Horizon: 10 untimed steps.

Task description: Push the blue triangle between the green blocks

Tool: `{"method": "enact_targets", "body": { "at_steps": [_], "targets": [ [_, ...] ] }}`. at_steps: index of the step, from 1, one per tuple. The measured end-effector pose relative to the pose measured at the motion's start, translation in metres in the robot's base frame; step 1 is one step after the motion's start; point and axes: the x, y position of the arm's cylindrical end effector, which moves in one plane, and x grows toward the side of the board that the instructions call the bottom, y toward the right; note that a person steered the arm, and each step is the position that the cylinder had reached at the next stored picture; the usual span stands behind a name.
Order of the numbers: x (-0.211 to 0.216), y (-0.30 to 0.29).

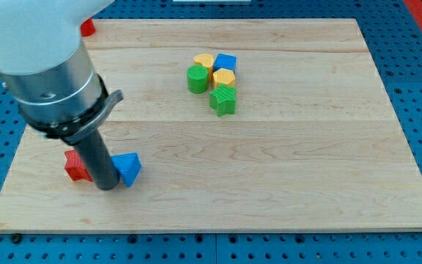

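Note:
The blue triangle (129, 169) lies near the board's lower left. My tip (107, 187) rests on the board right against the triangle's left side. The two green blocks are far off at the upper middle: a green cylinder (197, 78) and a green star-like block (223, 101), lower right of it. A yellow block (224, 78) sits in the gap between them. The arm's grey body covers the upper left of the view.
A red block (75, 166) lies just left of my tip, partly hidden by the rod. Another yellow block (203, 61) and a blue cube (226, 62) sit above the green ones. A red block (87, 28) peeks out at the top left edge.

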Motion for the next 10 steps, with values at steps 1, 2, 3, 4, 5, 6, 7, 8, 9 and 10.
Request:
{"method": "enact_targets", "body": {
  "at_steps": [1,2,3,4,5,6,7,8,9,10],
  "targets": [
    [-0.007,0.027],
    [-0.021,0.039],
    [-0.05,0.048],
    [-0.059,0.064],
    [-0.06,0.085],
    [-0.065,0.086],
    [-0.079,0.075],
    [-0.092,0.061],
    [-0.121,0.058],
    [-0.136,0.072]
  ]
}}
